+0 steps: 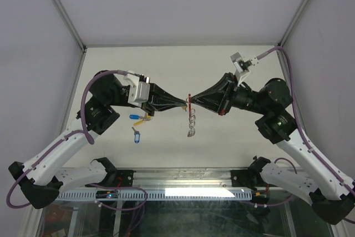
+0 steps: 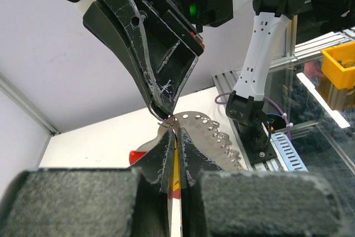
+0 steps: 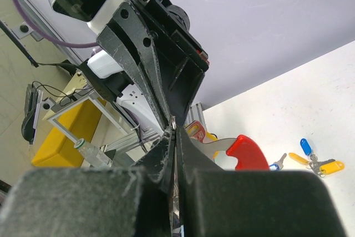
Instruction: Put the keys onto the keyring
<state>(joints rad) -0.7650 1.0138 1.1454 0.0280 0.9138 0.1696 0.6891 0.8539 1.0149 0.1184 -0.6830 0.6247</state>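
My two grippers meet tip to tip above the table's middle. My right gripper is shut on the keyring. Its red crescent sticks out beside the jaws and its silvery chain part hangs down. My left gripper is shut on a yellow-tagged key, held against a thin wire loop at the right fingertips. On the table under the left arm lie a blue-tagged key, a yellow-tagged key and another blue-tagged key. These also show in the right wrist view.
White walls with metal posts close the table at the back and sides. An aluminium rail runs along the near edge between the arm bases. A yellow bin stands off the table.
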